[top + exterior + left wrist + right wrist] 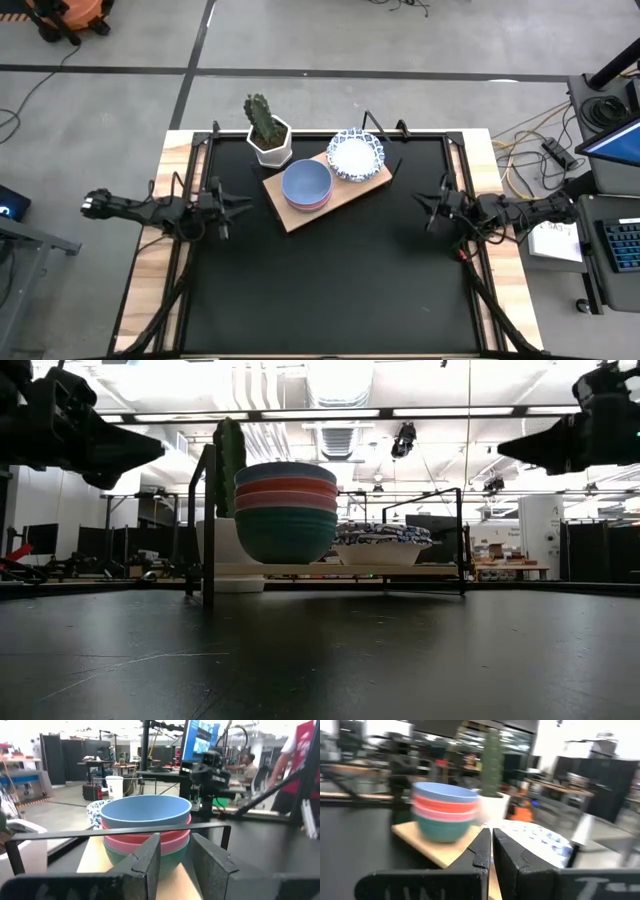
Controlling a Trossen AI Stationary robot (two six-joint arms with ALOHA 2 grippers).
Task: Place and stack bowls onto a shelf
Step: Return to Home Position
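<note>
Workshop hall behind, with racks, monitors and a person seated at a far desk in the left wrist view. Black bench (330, 290) is the work surface.

Shelf (350, 192): a light wooden board lying at an angle at the rear centre of the bench, flat and steady.

Plain bowl stack (307, 184): sits on the left half of the shelf. The low view shows four nested bowls, green at the bottom, then pink, red, and blue on top. They sit level and concentric.

Patterned bowl stack (355, 154): white with blue scalloped rims, on the right end of the shelf, just beside the plain stack. The number of bowls in it cannot be confirmed.

Cactus pot (270, 142): on the bench by the shelf's rear left corner, not on the board.

Left pincer (175, 840): raised at the left side of the bench, well apart from the shelf, fingers slightly spread, holding nothing.

Right pincer (490, 831): raised at the right side, likewise clear, fingers pressed almost together, empty.

Assessment: no bowl is seen off the shelf, so stacking appears complete. The step in hand is the return to rest. The next move calls only for each arm to fold back without crossing the stacks.
</note>
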